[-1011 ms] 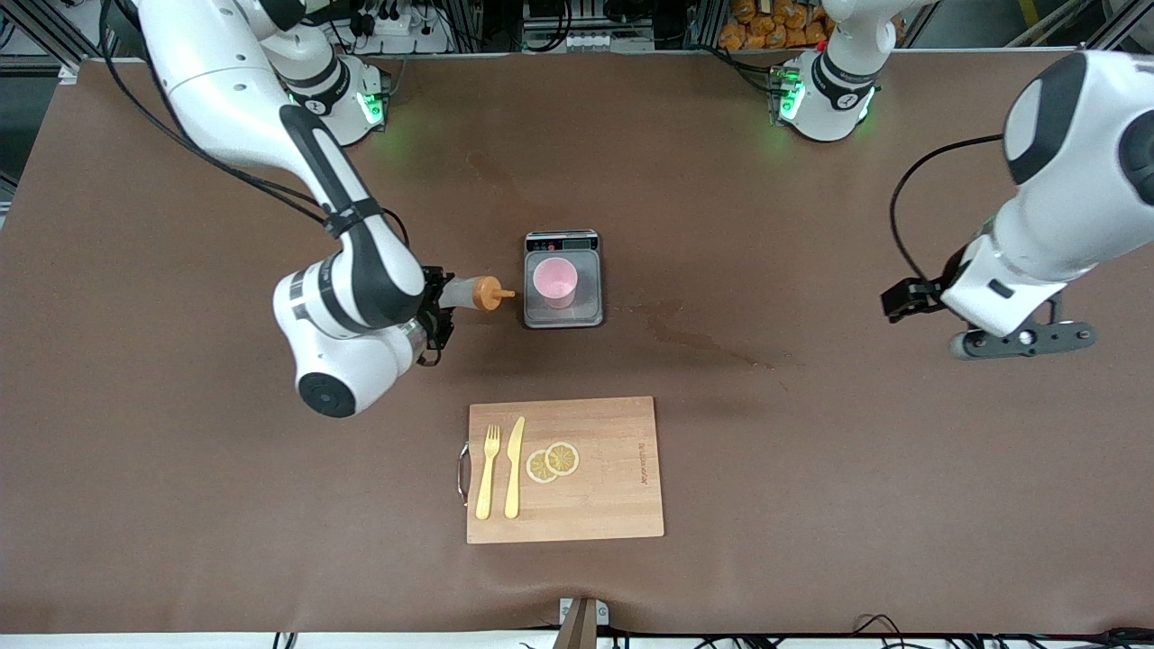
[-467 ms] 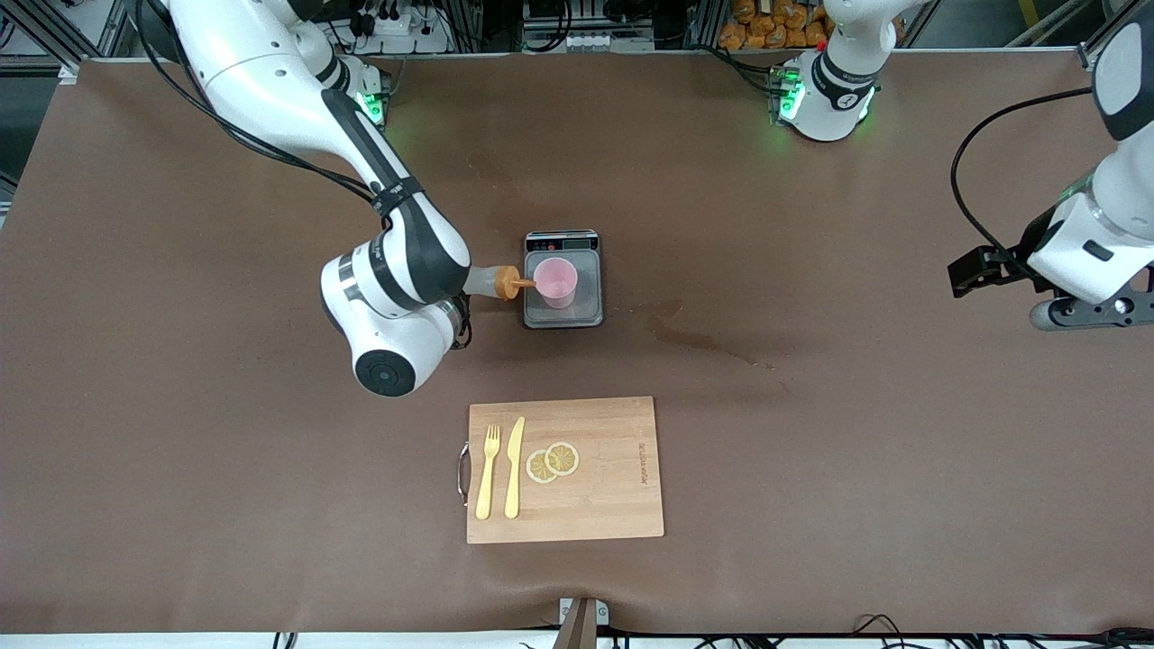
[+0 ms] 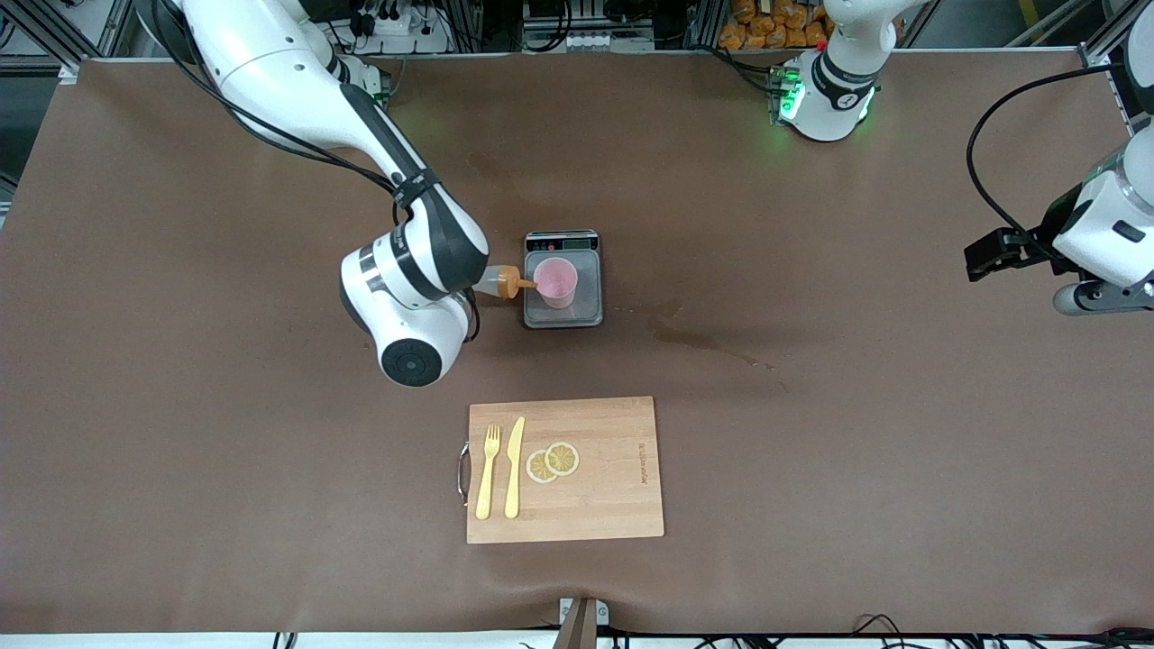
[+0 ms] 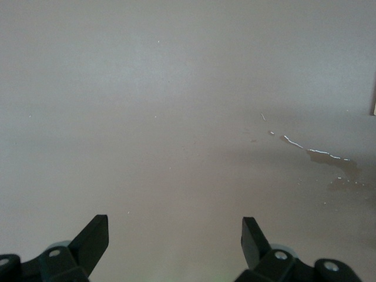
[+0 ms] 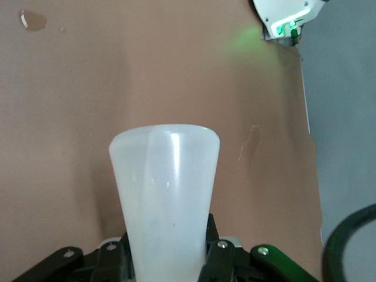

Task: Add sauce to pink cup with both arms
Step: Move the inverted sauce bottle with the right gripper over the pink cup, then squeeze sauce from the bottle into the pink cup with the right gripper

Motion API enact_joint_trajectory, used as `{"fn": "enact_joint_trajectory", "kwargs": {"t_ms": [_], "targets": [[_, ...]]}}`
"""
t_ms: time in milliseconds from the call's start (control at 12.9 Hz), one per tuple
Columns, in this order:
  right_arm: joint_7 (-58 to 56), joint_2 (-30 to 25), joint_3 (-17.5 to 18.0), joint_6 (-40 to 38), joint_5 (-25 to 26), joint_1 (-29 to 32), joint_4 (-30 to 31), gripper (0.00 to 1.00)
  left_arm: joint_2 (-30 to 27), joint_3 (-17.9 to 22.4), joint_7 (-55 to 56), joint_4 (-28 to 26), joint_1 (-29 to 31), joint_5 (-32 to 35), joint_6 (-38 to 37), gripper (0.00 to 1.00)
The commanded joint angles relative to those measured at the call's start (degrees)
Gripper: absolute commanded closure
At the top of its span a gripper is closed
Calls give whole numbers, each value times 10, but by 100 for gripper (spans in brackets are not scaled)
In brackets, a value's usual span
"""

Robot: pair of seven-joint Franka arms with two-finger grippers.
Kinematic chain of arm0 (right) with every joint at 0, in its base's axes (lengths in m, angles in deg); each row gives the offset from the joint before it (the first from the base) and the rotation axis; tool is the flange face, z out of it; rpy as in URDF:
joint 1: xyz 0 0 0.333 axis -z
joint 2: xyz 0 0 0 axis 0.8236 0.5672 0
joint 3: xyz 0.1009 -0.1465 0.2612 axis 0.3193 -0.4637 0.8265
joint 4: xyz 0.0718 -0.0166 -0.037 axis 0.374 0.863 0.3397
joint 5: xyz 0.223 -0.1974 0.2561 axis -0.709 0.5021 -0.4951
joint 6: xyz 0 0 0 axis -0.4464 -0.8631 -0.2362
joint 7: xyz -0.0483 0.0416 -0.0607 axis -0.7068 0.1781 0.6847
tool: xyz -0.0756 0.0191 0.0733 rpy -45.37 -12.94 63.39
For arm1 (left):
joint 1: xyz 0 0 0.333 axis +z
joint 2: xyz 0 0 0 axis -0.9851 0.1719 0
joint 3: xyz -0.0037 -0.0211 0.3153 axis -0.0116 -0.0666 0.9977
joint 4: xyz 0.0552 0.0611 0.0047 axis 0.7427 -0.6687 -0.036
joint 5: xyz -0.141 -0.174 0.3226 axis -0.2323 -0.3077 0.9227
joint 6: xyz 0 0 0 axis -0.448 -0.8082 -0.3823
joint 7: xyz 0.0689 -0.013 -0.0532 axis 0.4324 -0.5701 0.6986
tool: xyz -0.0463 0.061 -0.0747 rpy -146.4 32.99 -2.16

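Observation:
My right gripper (image 5: 167, 252) is shut on the sauce bottle (image 5: 167, 182), a translucent whitish squeeze bottle. In the front view the bottle (image 3: 491, 280) lies nearly level, and its orange nozzle cap (image 3: 512, 284) touches the rim of the pink cup (image 3: 554, 281). The cup stands upright on the grey scale (image 3: 586, 311) at the table's middle. The right arm's wrist hides the gripper in the front view. My left gripper (image 4: 175, 229) is open and empty, held up over bare table at the left arm's end (image 3: 1104, 239), well apart from the cup.
A wooden cutting board (image 3: 613, 469) lies nearer to the front camera than the scale, with a fork (image 3: 488, 470), a knife (image 3: 515, 467) and two lemon slices (image 3: 553, 461) on it. A wet stain (image 3: 703, 341) marks the mat beside the scale.
The right arm has carried the bottle toward the cup until the nozzle reached its rim. The left arm has drawn back toward its own end of the table.

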Motion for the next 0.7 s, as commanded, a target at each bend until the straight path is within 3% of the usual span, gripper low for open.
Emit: {"fn": "enact_joint_trajectory", "kwargs": {"t_ms": [0,622], "targets": [[30,-7,-5,-32,13,-13,-9,57,-7,-4,-10,23,7,-12,-34,0],[86,7,-7,-84,35,-44,-50,57,-29,7,1,14,20,-68,-43,0]]}}
